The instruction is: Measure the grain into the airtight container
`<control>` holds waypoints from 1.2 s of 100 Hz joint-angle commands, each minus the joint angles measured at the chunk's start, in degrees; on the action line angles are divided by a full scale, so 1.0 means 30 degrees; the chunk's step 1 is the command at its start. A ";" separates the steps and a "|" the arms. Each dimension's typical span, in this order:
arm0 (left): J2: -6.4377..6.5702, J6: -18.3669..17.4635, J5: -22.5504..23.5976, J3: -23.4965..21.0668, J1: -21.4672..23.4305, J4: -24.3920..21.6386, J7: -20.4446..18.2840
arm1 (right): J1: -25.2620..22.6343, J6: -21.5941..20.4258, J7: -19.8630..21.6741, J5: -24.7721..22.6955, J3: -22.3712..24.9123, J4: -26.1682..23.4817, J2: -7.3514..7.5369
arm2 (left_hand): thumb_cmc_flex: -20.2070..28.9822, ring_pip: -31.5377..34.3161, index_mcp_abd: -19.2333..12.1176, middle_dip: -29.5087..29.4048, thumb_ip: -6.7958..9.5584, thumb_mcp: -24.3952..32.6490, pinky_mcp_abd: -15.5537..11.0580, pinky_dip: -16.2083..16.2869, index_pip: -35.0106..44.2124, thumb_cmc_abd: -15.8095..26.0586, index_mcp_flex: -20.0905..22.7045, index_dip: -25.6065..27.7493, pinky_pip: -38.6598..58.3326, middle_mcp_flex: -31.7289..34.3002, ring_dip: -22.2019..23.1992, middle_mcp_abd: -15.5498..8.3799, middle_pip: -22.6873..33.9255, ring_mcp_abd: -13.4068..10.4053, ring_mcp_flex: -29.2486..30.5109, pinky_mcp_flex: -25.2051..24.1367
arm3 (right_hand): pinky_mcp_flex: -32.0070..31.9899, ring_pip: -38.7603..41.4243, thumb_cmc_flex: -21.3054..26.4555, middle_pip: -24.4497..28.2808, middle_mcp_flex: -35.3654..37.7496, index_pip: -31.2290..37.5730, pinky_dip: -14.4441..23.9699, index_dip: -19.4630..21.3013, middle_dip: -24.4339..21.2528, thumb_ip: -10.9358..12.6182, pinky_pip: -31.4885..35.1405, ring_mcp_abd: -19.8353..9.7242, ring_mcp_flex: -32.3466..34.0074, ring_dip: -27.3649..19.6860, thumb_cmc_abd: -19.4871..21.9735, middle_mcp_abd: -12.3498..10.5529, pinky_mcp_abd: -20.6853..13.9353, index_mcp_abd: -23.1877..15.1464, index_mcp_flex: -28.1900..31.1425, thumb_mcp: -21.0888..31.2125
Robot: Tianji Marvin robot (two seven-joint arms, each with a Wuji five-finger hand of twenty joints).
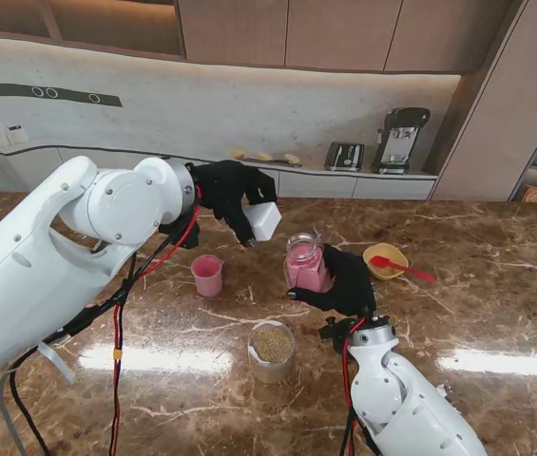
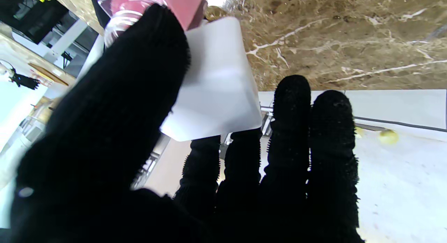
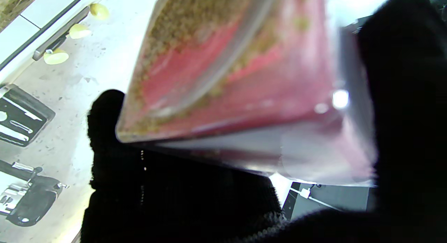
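The airtight container [image 1: 304, 264], a clear square-sided jar with a pink inside, is held in the air above the centre of the marble bench [image 1: 496, 285], and my right robot hand [image 1: 344, 282] is wrapped around it from its 4 o'clock side, fingers closed on the walls. In the right wrist view the container [image 3: 244, 79] shows brownish grain lying against its pink interior, though the picture is blurred and I cannot judge how full it is.

My left robot hand [image 1: 230, 195] holds the white lid [image 1: 264, 220] in the air at about 10 o'clock from the container, thumb on one face and fingers behind; in the left wrist view the lid [image 2: 216, 82] looks smooth, flat and square with rounded corners.

I judge the container rigid and smooth, likely slippery under the knitted black glove, and heavier low down with grain in it, so a grip around the mid-walls suits it better than the rim. The lid is light and stiff; its edges are the place to pinch.

A small pink cup [image 1: 207, 275] stands at 9 o'clock from the container, a round clear jar of grain [image 1: 272, 350] at 6 o'clock, and a yellow bowl [image 1: 385, 259] with a red spoon [image 1: 401, 269] at 3 o'clock.
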 commanded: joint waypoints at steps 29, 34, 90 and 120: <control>-0.0498 0.1047 -0.1055 0.2560 -0.2129 0.0780 -0.0128 | -0.0342 0.0919 0.0808 -0.0558 -0.0540 -0.0859 0.0283 | 0.2202 0.0911 -0.2038 0.1445 0.0680 0.2180 0.0280 0.0311 0.3190 0.5531 0.4569 0.1399 0.1317 0.2750 -0.0118 0.0159 0.1760 0.1163 0.0547 0.0481 | -0.0027 0.1119 0.6686 0.1622 0.1070 0.3030 0.0048 0.0568 0.0534 0.1257 0.0460 -0.2285 0.0902 0.0069 0.3861 -0.3289 -0.0621 -0.7357 0.2353 0.6911; -0.0539 0.1161 -0.1270 0.2813 -0.2328 0.0847 -0.0073 | -0.0366 0.0966 0.0876 -0.0571 -0.0580 -0.0933 0.0300 | 0.2187 0.0928 -0.1969 0.1474 0.0672 0.2155 0.0303 0.0317 0.3169 0.5559 0.4573 0.1379 0.1347 0.2741 -0.0108 0.0160 0.1756 0.1161 0.0531 0.0472 | -0.0018 0.1112 0.6680 0.1622 0.1071 0.3031 0.0048 0.0566 0.0535 0.1256 0.0465 -0.2301 0.0897 0.0068 0.3862 -0.3292 -0.0615 -0.7357 0.2352 0.6908; -0.0638 0.0346 -0.1338 0.4301 -0.3516 0.1366 -0.0403 | -0.0790 0.1381 0.1925 0.0543 -0.0370 -0.1709 0.0291 | 0.2150 0.1029 -0.2246 0.1676 0.0672 0.2032 0.0273 0.0331 0.3147 0.5661 0.4566 0.1428 0.1452 0.2669 -0.0026 0.0005 0.1706 0.1079 0.0336 0.0260 | -0.0029 0.1105 0.6653 0.1600 0.1054 0.3053 0.0034 0.0558 0.0531 0.1245 0.0483 -0.2282 0.0921 0.0091 0.3919 -0.3231 -0.0608 -0.7277 0.2276 0.6896; -0.0663 -0.0167 -0.1165 0.4689 -0.3760 0.1529 -0.0482 | -0.0853 0.1593 0.2041 0.0508 -0.0323 -0.1854 0.0343 | 0.2147 0.1005 -0.2331 0.1717 0.0682 0.1997 0.0181 0.0333 0.3134 0.5659 0.4550 0.1440 0.1445 0.2617 -0.0033 -0.0080 0.1685 0.1017 0.0303 0.0213 | -0.0043 0.1098 0.6688 0.1579 0.1030 0.3064 0.0043 0.0544 0.0528 0.1251 0.0525 -0.2272 0.0917 0.0098 0.3952 -0.3213 -0.0564 -0.7251 0.2258 0.6856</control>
